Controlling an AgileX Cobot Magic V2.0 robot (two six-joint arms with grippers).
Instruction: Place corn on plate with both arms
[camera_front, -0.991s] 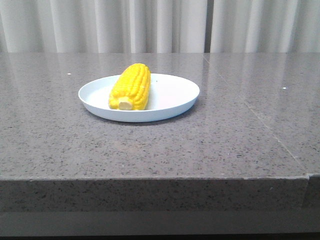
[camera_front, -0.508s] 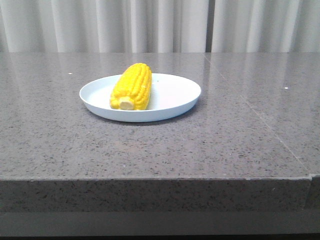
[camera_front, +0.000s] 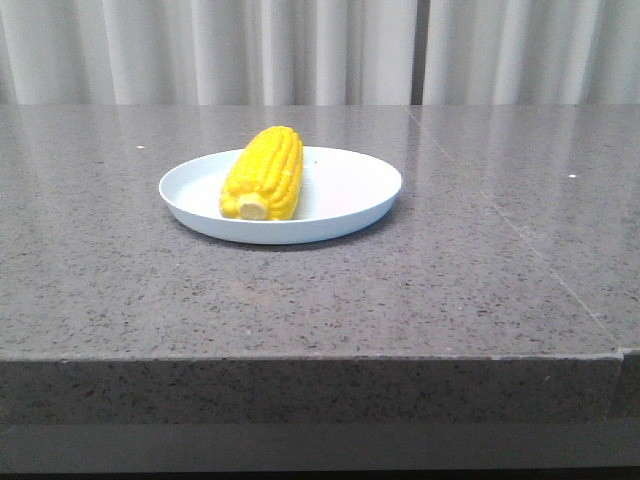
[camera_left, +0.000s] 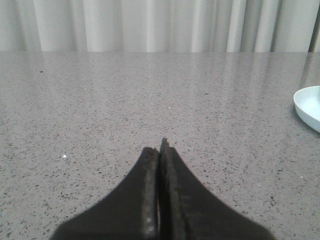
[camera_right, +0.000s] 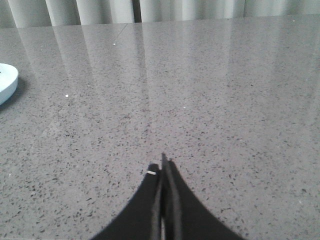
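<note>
A yellow corn cob (camera_front: 263, 174) lies on the pale blue-white plate (camera_front: 350, 200) in the front view, left of the plate's middle, pale stem end towards the camera. Neither arm shows in the front view. The left gripper (camera_left: 159, 150) is shut and holds nothing, well above bare table, with the plate's rim (camera_left: 307, 106) far off to one side. Shut and holding nothing as well, the right gripper (camera_right: 162, 167) is also over bare table, and a sliver of the plate (camera_right: 7, 82) shows at the edge of its view.
The plate stands on a grey speckled stone table (camera_front: 420, 280) whose front edge (camera_front: 300, 357) runs across the front view. Pale curtains (camera_front: 300, 50) hang behind the table. A seam (camera_front: 520, 235) runs through the right part of the tabletop.
Between one second ago and half a second ago the whole front view shifted slightly right; since then nothing has moved. The corn stays on the plate.
</note>
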